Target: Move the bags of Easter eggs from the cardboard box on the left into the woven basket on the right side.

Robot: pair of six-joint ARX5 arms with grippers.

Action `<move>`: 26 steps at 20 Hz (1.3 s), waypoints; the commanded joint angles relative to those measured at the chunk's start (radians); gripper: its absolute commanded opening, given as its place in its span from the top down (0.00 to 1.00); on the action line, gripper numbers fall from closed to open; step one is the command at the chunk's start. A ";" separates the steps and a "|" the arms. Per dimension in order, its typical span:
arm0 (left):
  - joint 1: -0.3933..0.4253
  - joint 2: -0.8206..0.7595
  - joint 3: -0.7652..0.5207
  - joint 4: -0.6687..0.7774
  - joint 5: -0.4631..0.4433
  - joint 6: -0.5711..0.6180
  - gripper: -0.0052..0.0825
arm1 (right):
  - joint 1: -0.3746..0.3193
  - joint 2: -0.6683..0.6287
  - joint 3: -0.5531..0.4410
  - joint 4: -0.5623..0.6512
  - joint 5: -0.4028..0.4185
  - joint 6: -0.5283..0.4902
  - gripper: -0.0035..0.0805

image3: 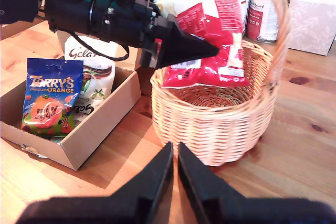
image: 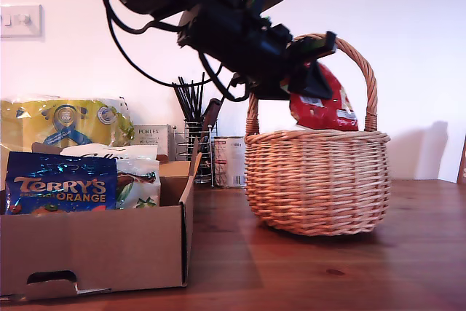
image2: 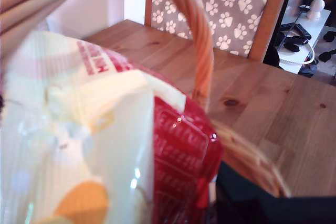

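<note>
My first gripper [image: 314, 71] is shut on the top of the red bag [image: 325, 104], which hangs under the arched handle just above the woven basket [image: 317, 180]. The first wrist view is filled by the red bag [image2: 181, 166] and the basket handle [image2: 202, 51]. In the second wrist view the red bag [image3: 210, 40] hangs over the basket [image3: 220, 124]. The blue Terry's Orange bag [image: 62, 191] and the white Galaxy bag [image: 135, 172] stand in the cardboard box [image: 95, 253] at the exterior view's left. My second gripper [image3: 175, 150] is shut, holds nothing and stays back from the basket.
Behind the box lie a big yellow pack [image: 65, 121] and a white Porlex box [image: 153, 136]. A black wire utensil holder [image: 195, 143] and a tin [image: 229, 162] stand near the wall. Tins [image3: 262, 14] and a tissue box [image3: 312, 19] stand behind the basket.
</note>
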 commanded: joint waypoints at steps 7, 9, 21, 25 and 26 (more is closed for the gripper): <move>-0.011 0.038 0.016 0.032 -0.088 -0.005 0.60 | -0.006 -0.004 -0.017 0.010 -0.011 0.002 0.97; -0.017 0.042 0.016 0.042 -0.089 -0.005 0.46 | -0.006 -0.004 -0.017 0.011 -0.029 0.002 0.97; -0.026 -0.023 0.022 -0.149 -0.076 0.002 0.90 | -0.006 -0.004 -0.017 0.010 -0.100 0.003 0.97; -0.039 -0.134 0.021 -0.370 -0.074 0.076 0.97 | -0.006 -0.004 -0.017 0.018 -0.109 0.003 0.97; -0.045 -0.162 0.021 -0.425 -0.076 0.082 0.97 | -0.006 -0.002 -0.017 0.018 -0.111 0.003 0.97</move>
